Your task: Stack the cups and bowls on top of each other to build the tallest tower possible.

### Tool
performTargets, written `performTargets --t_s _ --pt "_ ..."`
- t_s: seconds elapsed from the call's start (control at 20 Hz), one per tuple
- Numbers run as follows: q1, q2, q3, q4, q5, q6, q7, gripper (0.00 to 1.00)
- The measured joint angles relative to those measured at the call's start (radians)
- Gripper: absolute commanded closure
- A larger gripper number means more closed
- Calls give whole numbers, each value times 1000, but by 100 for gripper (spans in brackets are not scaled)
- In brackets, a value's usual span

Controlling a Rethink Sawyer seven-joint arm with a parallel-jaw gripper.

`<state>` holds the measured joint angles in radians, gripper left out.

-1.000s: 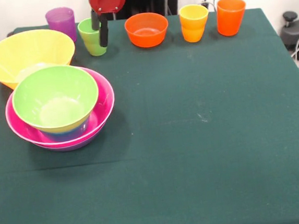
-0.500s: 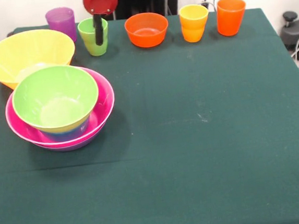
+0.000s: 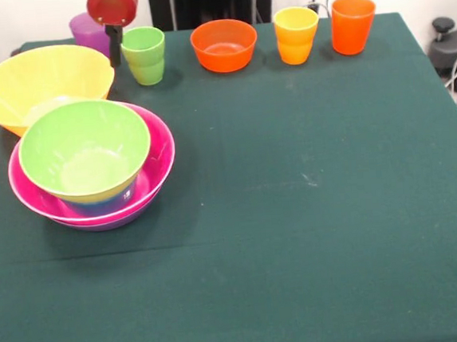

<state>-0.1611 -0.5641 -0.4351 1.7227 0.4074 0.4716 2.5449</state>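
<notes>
Progress: partial, maybe a third done by my read.

Built so far: the tower (image 3: pixel 93 179) sits at the left of the bench (image 3: pixel 296 213). Light green bowl (image 3: pixel 84 149) on top, nested in the pink bowl (image 3: pixel 157 163), with a purple rim (image 3: pixel 113 223) showing under the pink one. A bit of blue (image 3: pixel 111 202) shows just below the green bowl, probably the small blue bowl wedged in there. It's low and wide, all nested, so little height gained yet.

Not stacked:
- yellow bowl (image 3: pixel 40 79), loose, just behind the tower and touching or nearly touching it, can't tell which
- orange bowl (image 3: pixel 224 44), back row centre
- purple cup (image 3: pixel 88 29), back left, partly hidden by the arm
- light green cup (image 3: pixel 145 55), next to it
- yellow-orange cup (image 3: pixel 297 34) and orange cup (image 3: pixel 352 24), back right, standing close together

All four cups upright, mouths up.

End effector (image 3: pixel 114 49): hanging between the purple cup and the light green cup, at the back row. Only a dark finger below the red wrist disc shows; can't tell whether it's wide or narrow, and it doesn't look to be carrying anything.

Remaining, as I judge it: six pieces still to go on. Nesting adds almost nothing, so real height likely needs pieces flipped upside down.
</notes>
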Motion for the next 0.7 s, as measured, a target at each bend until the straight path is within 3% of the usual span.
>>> performTargets --t_s 0.7 --pt "-13 -12 30 103 3 -18 0 0"
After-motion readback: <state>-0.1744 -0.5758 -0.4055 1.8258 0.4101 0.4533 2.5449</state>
